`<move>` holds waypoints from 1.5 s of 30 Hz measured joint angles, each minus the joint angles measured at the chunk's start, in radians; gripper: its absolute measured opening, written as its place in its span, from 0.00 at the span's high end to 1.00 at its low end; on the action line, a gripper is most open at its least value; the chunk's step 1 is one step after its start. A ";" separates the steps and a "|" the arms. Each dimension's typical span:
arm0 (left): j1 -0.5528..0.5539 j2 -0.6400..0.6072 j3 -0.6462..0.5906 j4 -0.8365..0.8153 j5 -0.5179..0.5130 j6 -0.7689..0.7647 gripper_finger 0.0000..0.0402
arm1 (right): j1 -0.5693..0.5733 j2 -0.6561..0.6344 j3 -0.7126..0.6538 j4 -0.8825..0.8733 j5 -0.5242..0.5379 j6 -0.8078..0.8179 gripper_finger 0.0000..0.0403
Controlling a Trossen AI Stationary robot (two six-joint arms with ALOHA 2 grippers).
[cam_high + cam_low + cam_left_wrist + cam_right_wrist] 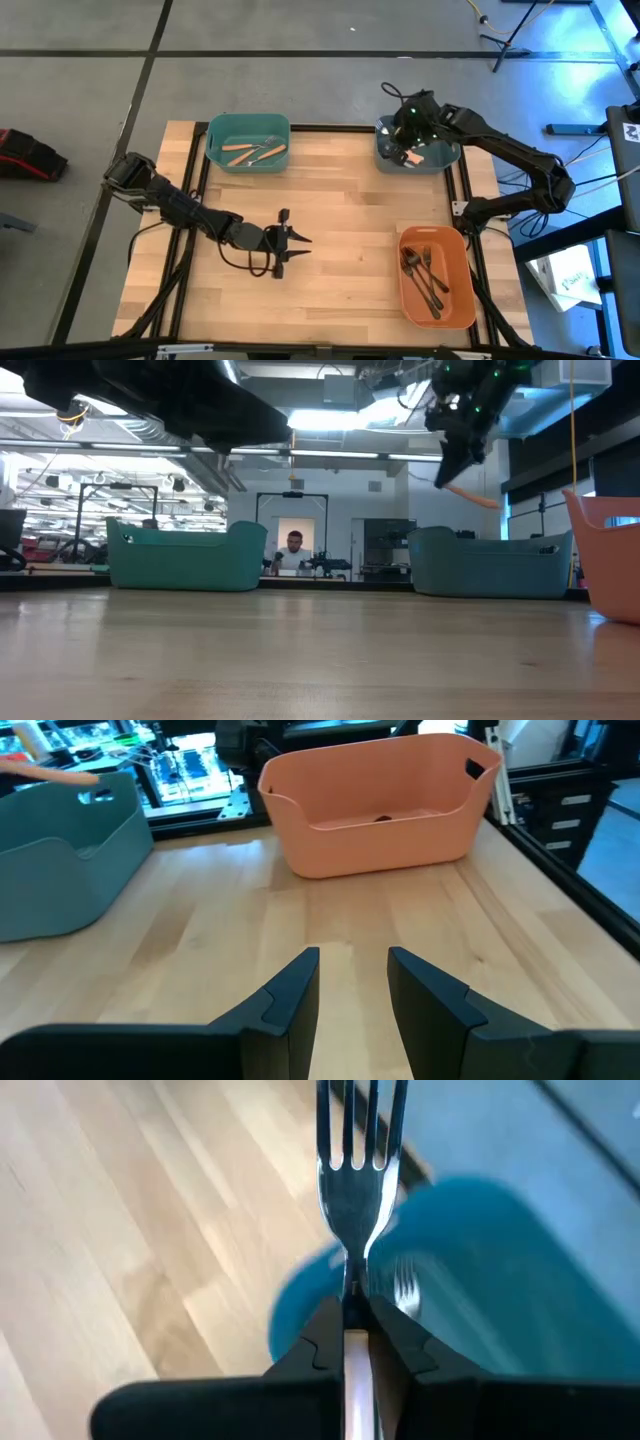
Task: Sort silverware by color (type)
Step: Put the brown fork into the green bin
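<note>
Wooden table [340, 215] (mid-span bare) between bins [248, 142]

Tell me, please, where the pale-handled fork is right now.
The right gripper holds the fork above the blue-grey bin at the table's far right corner.

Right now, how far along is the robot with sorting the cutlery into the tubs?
Nearly finished, it seems. Tan-handled pieces lie in the teal bin, dark ones in the orange bin. The right gripper holds a fork above the blue-grey bin. The left gripper waits open; no cutlery shows on the table.
</note>
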 joint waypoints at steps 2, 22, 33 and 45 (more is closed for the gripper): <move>0.009 0.000 0.000 0.000 0.000 -0.001 0.71 | 0.032 -0.001 0.020 0.015 0.021 -0.001 0.97; 0.187 -0.008 0.063 0.087 -0.186 0.054 0.49 | 0.494 0.010 -0.142 0.572 0.185 0.019 0.97; 0.273 -0.007 0.138 0.107 -0.204 0.071 0.50 | 0.655 0.095 -0.340 1.048 0.375 0.018 0.97; 0.318 -0.007 0.141 0.136 -0.177 0.053 0.51 | 0.688 0.195 -0.341 1.201 0.389 0.012 0.97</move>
